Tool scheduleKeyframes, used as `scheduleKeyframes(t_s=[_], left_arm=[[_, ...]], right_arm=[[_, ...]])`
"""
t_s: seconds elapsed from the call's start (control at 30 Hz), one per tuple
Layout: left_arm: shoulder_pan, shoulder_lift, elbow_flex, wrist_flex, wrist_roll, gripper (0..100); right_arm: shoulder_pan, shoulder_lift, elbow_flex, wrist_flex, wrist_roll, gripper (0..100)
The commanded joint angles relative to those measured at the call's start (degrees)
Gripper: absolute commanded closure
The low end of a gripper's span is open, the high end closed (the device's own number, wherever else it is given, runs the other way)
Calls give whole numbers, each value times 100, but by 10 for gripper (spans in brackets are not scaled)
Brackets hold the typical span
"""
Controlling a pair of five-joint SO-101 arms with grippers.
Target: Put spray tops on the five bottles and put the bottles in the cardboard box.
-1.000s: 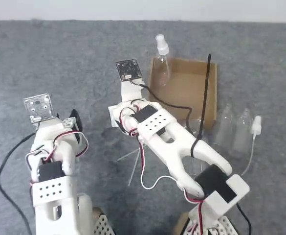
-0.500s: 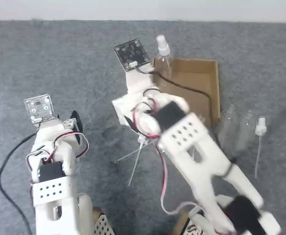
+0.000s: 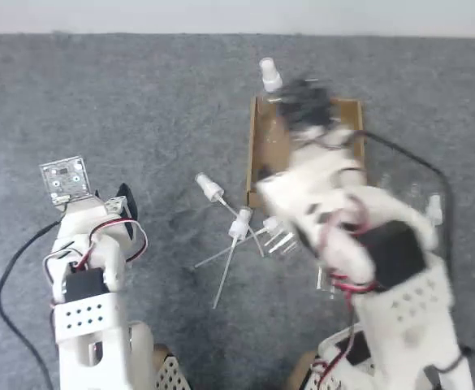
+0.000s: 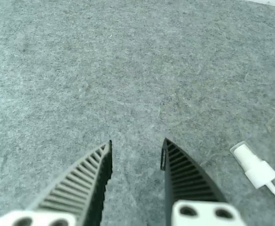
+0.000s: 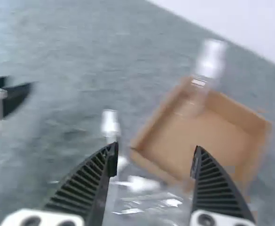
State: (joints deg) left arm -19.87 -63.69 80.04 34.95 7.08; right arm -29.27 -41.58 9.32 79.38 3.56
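My left claw and right claw are black and ribbed, white at the base. The table is speckled grey, the box plain brown, the spray tops white, the bottle clear.

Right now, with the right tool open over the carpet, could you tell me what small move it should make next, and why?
Probably keep carrying the right tool to the right, past the box, toward the things lying there. The tool is open and empty, and only one capped bottle stands in the cardboard box, so more tops need fitting.
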Motion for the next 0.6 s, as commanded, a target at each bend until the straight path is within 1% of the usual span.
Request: scheduleKeyframes(t_s=[0.0,0.1,0.2,0.33,0.57], left_arm=[[0,-141,-57,-158,-35,844],[0,-141,-57,-158,-35,844],[0,-141,-57,-158,-35,844],[0,-141,-57,-149,-35,844],[0,-141,-57,-141,-35,844]], right_arm=[[2035,-224,-316,470,624,793],[3275,84,-316,567,985,793],[4163,637,-316,382,1275,793],[4822,1622,-352,-31,1459,793],[5446,3152,-352,-892,2084,792]])
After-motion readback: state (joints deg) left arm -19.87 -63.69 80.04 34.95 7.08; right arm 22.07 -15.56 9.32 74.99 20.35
